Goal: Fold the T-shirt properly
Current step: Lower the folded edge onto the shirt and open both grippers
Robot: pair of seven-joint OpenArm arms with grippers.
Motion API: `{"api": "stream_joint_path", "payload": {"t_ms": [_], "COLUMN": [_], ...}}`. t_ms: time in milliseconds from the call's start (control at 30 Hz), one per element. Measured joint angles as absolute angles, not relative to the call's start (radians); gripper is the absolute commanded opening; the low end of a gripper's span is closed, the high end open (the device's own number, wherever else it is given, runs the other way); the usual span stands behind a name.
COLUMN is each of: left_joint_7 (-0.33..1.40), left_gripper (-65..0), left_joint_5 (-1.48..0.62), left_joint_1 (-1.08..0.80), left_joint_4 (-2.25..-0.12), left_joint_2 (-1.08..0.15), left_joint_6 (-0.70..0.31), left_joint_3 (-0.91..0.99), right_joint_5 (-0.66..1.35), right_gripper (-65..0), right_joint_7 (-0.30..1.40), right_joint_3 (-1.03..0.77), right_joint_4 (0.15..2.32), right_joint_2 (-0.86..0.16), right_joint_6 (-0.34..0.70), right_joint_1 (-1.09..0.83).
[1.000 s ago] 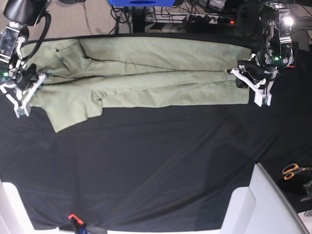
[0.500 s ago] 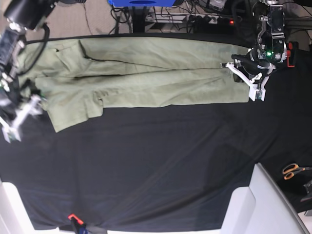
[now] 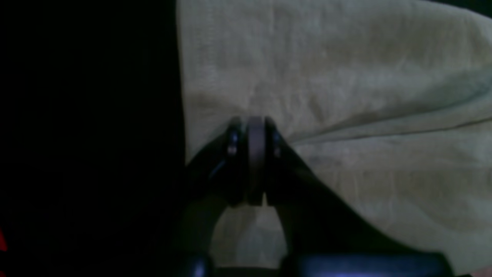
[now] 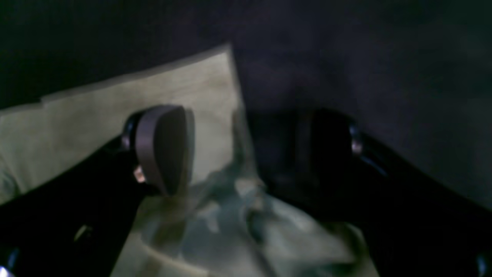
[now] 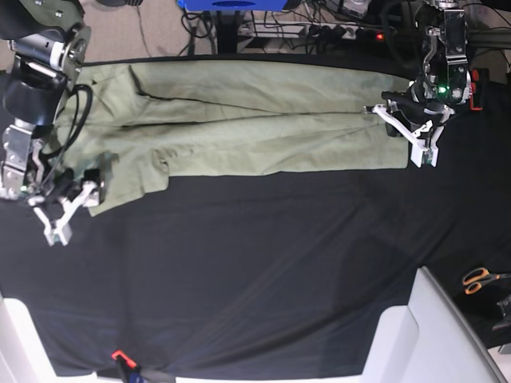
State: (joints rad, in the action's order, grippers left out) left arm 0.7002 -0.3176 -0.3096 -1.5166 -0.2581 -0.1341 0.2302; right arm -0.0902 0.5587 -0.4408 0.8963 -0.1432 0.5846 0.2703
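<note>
The pale sage-green T-shirt (image 5: 255,120) lies folded lengthwise across the back of the black table cloth (image 5: 255,271), with one sleeve pointing to the front left. My left gripper (image 5: 397,128) is at the hem on the right. In the left wrist view it (image 3: 255,127) is shut, its tips on the cloth (image 3: 346,77) just inside the hem edge, where a crease starts. My right gripper (image 5: 70,209) is open at the sleeve's front corner. In the right wrist view its jaws (image 4: 246,150) straddle the sleeve's edge (image 4: 96,115), with blurred cloth bunched close below.
Orange-handled scissors (image 5: 479,279) lie at the right edge. A white panel (image 5: 431,327) stands at the front right and another (image 5: 16,335) at the front left. A small orange item (image 5: 120,357) sits at the front edge. Cables lie behind the table.
My right gripper has moved toward the front, from beside the shoulder to the sleeve's front corner. My left gripper has shifted slightly toward the back at the hem. The shirt's folded upper edge has shifted slightly toward the back, most at the left; the sleeve has not moved.
</note>
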Motion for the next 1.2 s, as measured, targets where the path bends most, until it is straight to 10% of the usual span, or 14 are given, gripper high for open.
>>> {"api": "stream_joint_path", "payload": {"t_ms": [200, 400, 1200], "left_joint_7": [0.7, 0.7, 0.7], "left_gripper": [-65.0, -65.0, -65.0], "left_joint_5": [-0.318, -0.318, -0.318], "left_joint_1": [-0.305, -0.305, -0.305], "left_joint_4": [-1.516, -1.515, -1.514], "left_joint_2": [-0.258, -0.258, -0.257], "left_joint_6": [-0.134, -0.134, -0.134], "left_joint_3": [0.23, 0.23, 0.23], "right_joint_5": [-0.09, -0.088, -0.083], "right_gripper": [-22.4, -65.0, -65.0], "right_joint_7": [0.561, 0.565, 0.918], "right_joint_3": [-0.437, -0.437, -0.434], "right_joint_4": [0.896, 0.895, 1.653], "right_joint_2": [-0.132, -0.126, -0.012], "right_joint_6": [0.582, 0.583, 0.591], "right_joint_1": [0.27, 0.269, -0.097]}}
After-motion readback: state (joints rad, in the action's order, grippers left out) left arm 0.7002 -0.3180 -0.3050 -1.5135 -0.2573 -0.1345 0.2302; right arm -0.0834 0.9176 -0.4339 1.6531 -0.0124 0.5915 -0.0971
